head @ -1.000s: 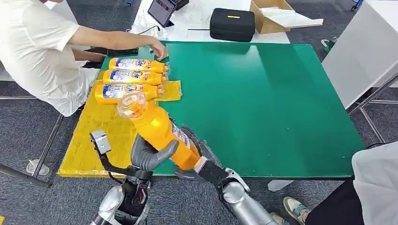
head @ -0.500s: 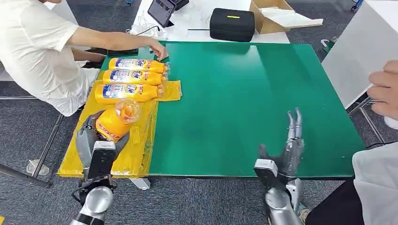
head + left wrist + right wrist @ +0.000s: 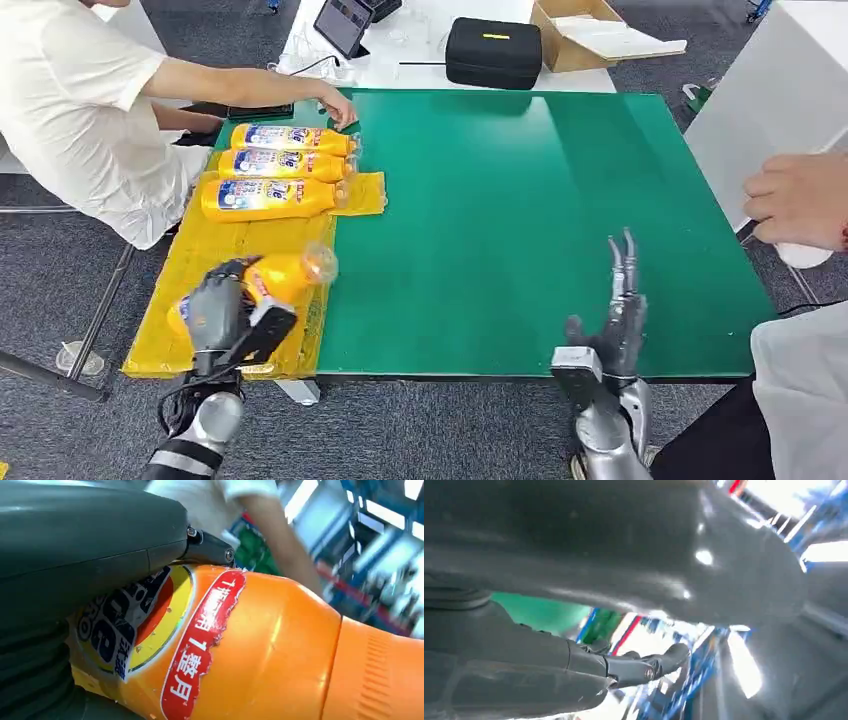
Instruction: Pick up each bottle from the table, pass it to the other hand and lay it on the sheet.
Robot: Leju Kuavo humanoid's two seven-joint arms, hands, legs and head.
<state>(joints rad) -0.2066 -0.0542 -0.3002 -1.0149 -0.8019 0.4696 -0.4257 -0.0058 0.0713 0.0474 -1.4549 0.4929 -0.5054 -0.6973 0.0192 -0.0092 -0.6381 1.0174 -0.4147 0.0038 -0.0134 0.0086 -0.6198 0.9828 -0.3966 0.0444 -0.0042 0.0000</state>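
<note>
Now: bottles on sheet [image 3: 200,270] 3 | left hand [image 3: 215,305] fingers grasping fourth bottle [image 3: 285,273] | right hand [image 3: 618,320] fingers released

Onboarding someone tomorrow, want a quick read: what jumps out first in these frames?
First, the orange bottle gripped by the left hand, lying over the near part of the yellow sheet at the green table's left side. Next, three matching bottles in a row at the sheet's far end, where a person's hand rests. The right hand stands open at the near table edge, fingers pointing up.
</note>
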